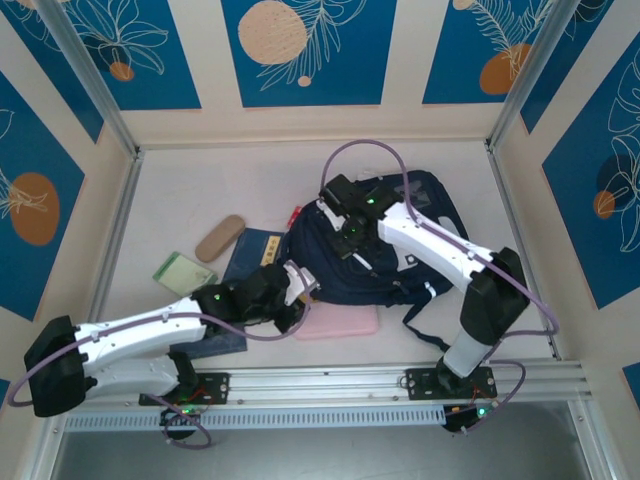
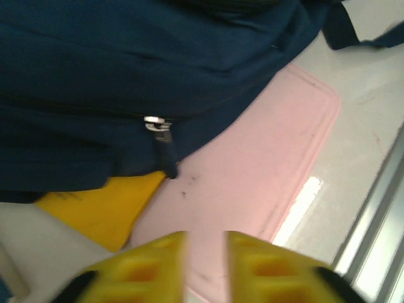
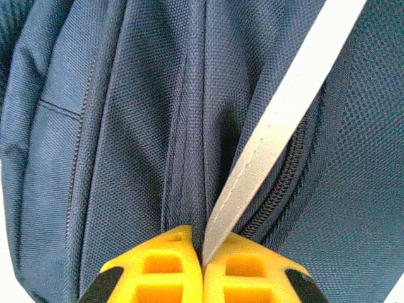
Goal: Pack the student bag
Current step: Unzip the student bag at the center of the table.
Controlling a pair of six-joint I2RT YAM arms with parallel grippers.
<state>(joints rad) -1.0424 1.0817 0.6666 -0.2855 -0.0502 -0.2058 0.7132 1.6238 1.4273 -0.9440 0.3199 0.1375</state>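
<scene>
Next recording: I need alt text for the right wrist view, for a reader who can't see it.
The yellow right gripper, shut, pinches the end of a light grey strap that runs diagonally across the navy backpack. A zipper lies right beside the strap.

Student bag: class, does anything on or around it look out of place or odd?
Yes. The pink pouch lies partly pinned under the student bag instead of inside it, and a yellow item pokes out from under the same edge. Both look trapped, not packed.
</scene>
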